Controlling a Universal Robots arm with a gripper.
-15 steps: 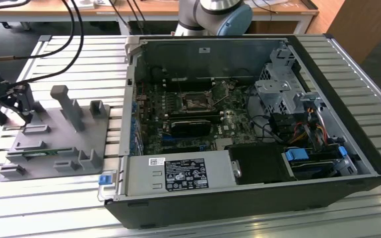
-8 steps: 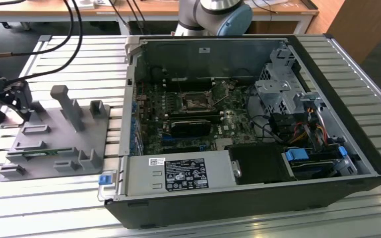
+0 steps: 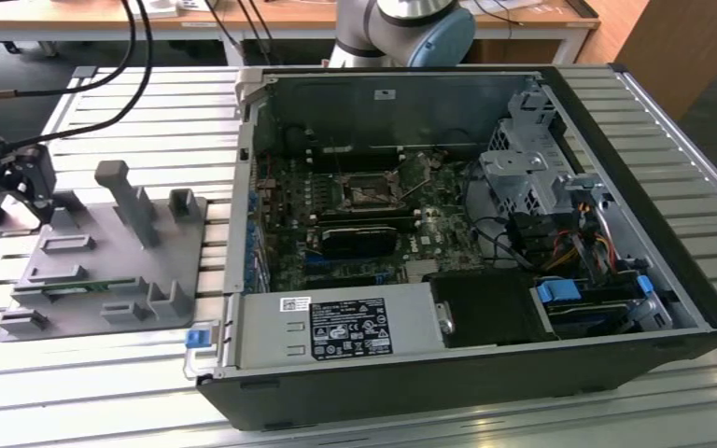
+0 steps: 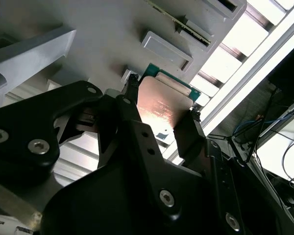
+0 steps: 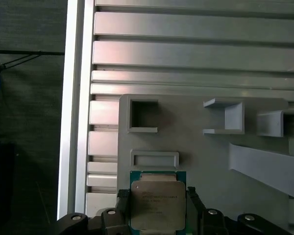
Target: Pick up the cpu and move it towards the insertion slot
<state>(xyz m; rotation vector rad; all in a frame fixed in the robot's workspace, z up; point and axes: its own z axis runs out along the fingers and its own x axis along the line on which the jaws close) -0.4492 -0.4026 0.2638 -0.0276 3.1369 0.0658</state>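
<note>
The cpu [image 5: 158, 205] is lifted clear of the jig. In the first wrist view the cpu's near edge and most of the gripper [image 5: 157, 196] body are cut off by the frame edge. In the second wrist view the black finger links cover the cpu's lower part, so approx. half its lid shows. In the exterior view the gripper is a dark shape over the jig's corner, at the exterior view's left. What's btwn its fingers [image 5: 192, 196] is too small to tell there.

Gripper: mostly open, one finger pressed on each of two opposite cpu edges, cpu clamped btwn them.

Cpu: thin square, silvery-grey metal lid w/ faint print, green rim showing round it. The lid looks pinkish w/ glare in the second wrist view. It's over the jig's edge area, just beside a shallow rectangular pocket [image 5: 154, 159].

Slot [image 3: 369, 193]: shiny metal frame, dark centre, on the mobo [image 3: 440, 233] inside the open pc case [image 3: 458, 387]. It's well apart from the jig, toward the exterior view's right.
</note>
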